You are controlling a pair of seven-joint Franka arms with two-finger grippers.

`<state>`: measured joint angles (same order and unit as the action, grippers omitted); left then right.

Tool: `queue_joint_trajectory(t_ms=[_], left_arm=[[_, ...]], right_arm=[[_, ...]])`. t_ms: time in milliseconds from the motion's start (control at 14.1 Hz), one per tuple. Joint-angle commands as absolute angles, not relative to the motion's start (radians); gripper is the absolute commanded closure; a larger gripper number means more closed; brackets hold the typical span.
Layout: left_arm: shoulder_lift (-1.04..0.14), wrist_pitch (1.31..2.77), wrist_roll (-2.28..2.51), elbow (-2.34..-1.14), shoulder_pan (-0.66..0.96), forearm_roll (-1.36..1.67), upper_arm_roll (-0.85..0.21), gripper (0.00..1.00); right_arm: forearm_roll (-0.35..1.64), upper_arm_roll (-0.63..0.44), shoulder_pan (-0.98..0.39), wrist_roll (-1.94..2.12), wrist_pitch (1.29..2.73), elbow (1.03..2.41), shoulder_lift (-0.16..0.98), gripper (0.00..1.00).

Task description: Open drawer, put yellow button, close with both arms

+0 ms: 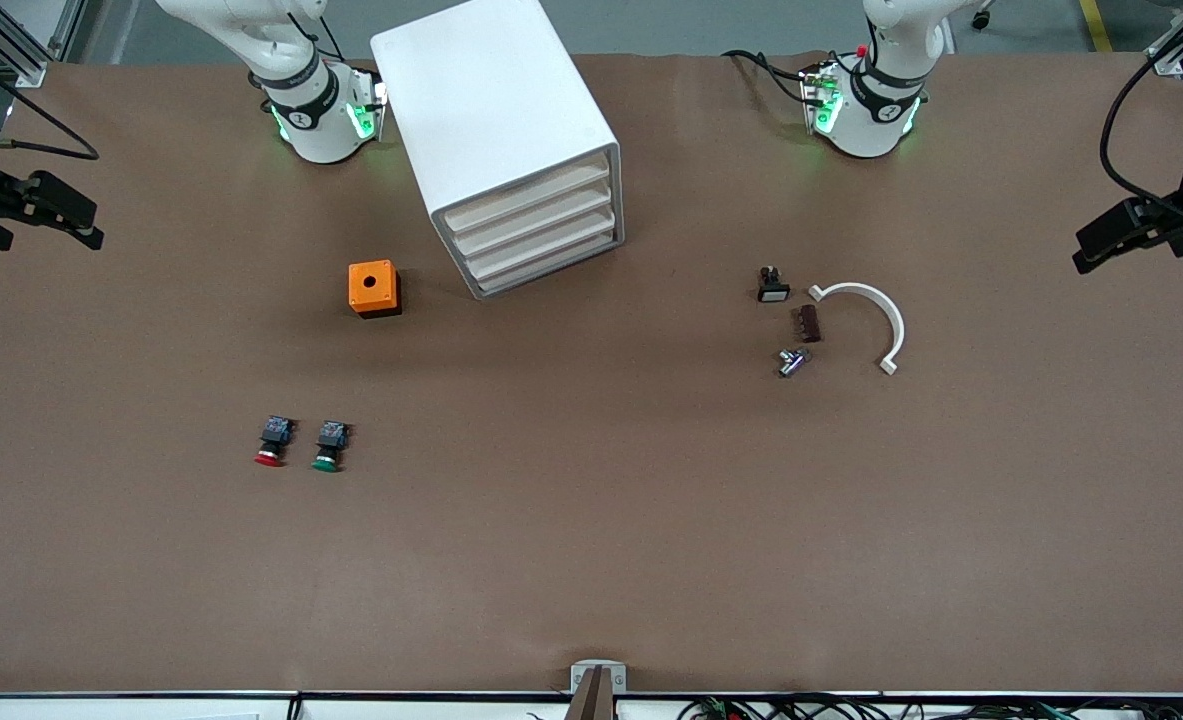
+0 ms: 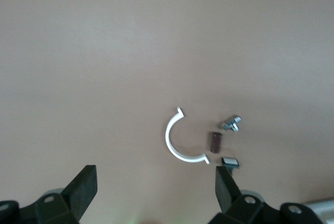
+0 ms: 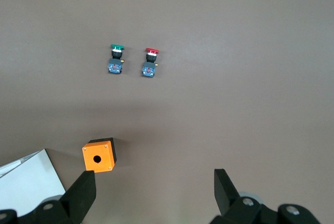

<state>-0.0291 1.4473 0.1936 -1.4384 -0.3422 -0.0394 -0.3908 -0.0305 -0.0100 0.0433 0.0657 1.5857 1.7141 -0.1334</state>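
The white cabinet [image 1: 491, 100] stands between the two arm bases, and a corner of it shows in the right wrist view [image 3: 26, 182]. Its uppermost drawer [image 1: 526, 197] is shut, flush with the three below. The yellow button is out of view in every frame. My left gripper [image 2: 155, 177] is open and empty, high over the table near the small parts at the left arm's end. My right gripper [image 3: 154, 178] is open and empty, high over the table beside the orange box. Both arms' bases and grippers show in the front view.
An orange box with a hole [image 1: 374, 288] [image 3: 99, 155] sits beside the cabinet. A red-capped button [image 1: 271, 442] [image 3: 150, 62] and a green-capped button [image 1: 329, 447] [image 3: 116, 58] lie nearer the front camera. A white curved clamp [image 1: 866, 310] [image 2: 180, 143], a small black part [image 1: 772, 285], a brown block [image 1: 808, 323] and a bolt [image 1: 793, 361] lie at the left arm's end.
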Motion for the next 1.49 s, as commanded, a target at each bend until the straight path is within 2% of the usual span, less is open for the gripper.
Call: queue_joint_trajectory(t_ms=[0, 71, 425, 780, 1418], left_arm=[[0.067, 1.448, 0.129, -1.529, -0.194, 0.015, -0.206, 0.0], [0.078, 1.447, 0.126, -1.543, -0.157, 0.014, -0.171, 0.0], [0.127, 1.447, 0.103, -1.586, -0.1, 0.0, -0.124, 0.0], [0.143, 1.448, 0.101, -1.589, -0.077, -0.049, -0.127, 0.0], [0.1, 1.473, 0.103, -1.565, -0.075, -0.048, -0.135, 0.0]], right_arm=[[-0.04, -0.014, 0.041, 0.06, 1.566, 1.698, -0.13, 0.0], [-0.04, -0.012, 0.038, 0.06, 1.559, 1.7, -0.132, 0.0], [-0.04, -0.009, 0.035, 0.058, 1.563, 1.689, -0.127, 0.0], [-0.031, -0.009, 0.023, 0.04, 1.562, 1.69, -0.123, 0.0], [-0.041, -0.012, 0.02, 0.04, 1.572, 1.69, -0.118, 0.0]])
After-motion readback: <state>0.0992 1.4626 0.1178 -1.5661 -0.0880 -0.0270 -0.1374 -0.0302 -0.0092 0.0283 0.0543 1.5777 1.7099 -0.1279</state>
